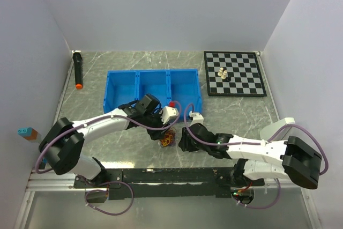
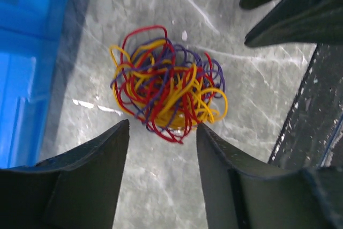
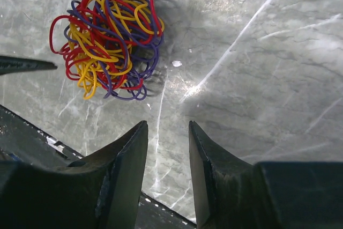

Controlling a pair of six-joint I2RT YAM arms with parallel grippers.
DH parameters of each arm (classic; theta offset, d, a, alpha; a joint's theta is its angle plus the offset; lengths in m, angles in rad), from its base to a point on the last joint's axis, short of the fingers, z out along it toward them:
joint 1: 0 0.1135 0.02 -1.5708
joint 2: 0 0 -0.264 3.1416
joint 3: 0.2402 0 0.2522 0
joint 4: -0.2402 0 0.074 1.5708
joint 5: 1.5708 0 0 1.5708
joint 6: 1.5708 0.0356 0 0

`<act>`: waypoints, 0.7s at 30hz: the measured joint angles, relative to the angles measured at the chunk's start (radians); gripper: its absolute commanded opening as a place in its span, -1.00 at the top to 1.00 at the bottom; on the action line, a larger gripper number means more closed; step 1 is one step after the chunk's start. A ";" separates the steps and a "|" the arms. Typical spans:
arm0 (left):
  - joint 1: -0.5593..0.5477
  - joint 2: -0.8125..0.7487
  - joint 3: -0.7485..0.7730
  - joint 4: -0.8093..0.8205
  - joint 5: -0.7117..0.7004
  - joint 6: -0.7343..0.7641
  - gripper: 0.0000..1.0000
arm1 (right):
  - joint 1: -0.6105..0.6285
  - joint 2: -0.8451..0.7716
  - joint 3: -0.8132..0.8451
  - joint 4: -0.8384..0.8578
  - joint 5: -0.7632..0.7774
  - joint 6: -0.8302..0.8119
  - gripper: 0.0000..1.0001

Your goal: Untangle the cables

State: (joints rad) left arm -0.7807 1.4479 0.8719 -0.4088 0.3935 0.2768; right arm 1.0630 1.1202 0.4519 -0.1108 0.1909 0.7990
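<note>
- Right claw (image 3: pixel 167 124) hangs released over the counter (image 3: pixel 257 68), fingers apart.
- Left claw (image 2: pixel 162 124) is also released, its tips close by the cables (image 2: pixel 166 92).
- Cables lie in one tangled ball on the counter, between both claws.
- Beyond them stands a blue bin (image 1: pixel 115 92); farther right, a chessboard (image 1: pixel 234 73).

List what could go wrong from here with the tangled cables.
1. The cables are one tight ball; the open left tool, poised at its edge, may pinch several strands and lift the whole clump instead of one wire.
2. The right tool, also open, sits over the table beside the ball, close to the left one, so the two may bump as they converge.
</note>
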 measured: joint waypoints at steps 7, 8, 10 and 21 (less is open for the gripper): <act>-0.018 0.037 0.004 0.050 0.016 0.008 0.32 | -0.034 0.031 -0.025 0.080 -0.061 0.001 0.04; -0.022 0.042 0.004 0.053 0.021 0.011 0.51 | -0.039 0.035 -0.030 0.097 -0.071 0.000 0.03; -0.029 0.046 0.004 0.056 0.028 0.017 0.87 | -0.046 0.052 -0.033 0.121 -0.086 0.001 0.03; -0.032 0.032 -0.032 0.082 0.015 0.024 0.99 | -0.063 0.227 0.032 0.222 -0.149 -0.005 0.07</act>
State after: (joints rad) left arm -0.8127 1.4799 0.8402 -0.3264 0.4084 0.3012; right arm 1.0004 1.3468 0.4835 0.1116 0.0418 0.7940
